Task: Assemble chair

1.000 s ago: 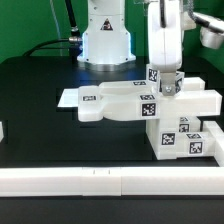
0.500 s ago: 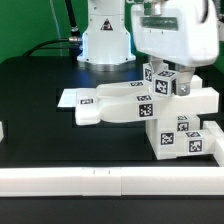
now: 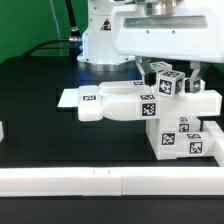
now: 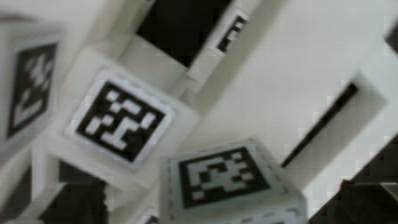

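While the fingers (image 3: 186,72) stand spread, the chair (image 3: 150,108) lies just below them.

The arm's wrist block fills the top of the exterior view, hanging low and close to the camera, gripper (image 3: 178,72) pointing down beneath it with jaws spread wide, clasping nothing

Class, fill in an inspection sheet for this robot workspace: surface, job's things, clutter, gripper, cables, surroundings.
Surface: black table, white rails along its near edge.
Job's things: white tagged chair parts joined in a cluster at the exterior view's right.
Clutter: marker board lying flat beside the parts.
Gripper: gripper open, holding nothing, just above the parts.
Cables: black cable behind the robot base.
Surroundings: green backdrop.
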Controlling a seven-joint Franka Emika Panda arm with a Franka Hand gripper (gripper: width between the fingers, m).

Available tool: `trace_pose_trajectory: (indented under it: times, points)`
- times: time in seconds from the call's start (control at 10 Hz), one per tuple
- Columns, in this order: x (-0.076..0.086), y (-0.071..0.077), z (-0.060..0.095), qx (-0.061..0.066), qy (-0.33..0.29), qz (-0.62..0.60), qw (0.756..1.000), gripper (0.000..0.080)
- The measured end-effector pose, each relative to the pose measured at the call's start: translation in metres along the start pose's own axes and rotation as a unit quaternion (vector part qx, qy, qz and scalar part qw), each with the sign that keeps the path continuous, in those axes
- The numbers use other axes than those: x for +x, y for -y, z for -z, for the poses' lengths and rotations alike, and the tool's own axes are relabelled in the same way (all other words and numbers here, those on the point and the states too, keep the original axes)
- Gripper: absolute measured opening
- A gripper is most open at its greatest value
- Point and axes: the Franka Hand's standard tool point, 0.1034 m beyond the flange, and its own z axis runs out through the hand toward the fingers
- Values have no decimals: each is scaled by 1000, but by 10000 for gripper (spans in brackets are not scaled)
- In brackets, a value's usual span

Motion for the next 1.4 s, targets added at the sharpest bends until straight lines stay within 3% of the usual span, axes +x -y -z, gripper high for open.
trace_pose_trajectory:
  times: [0.6,1.4]
  points:
    - [-1,0,1,-11,6,277,961,649]
    - [-1,-3,0,-24,9,533,845,649]
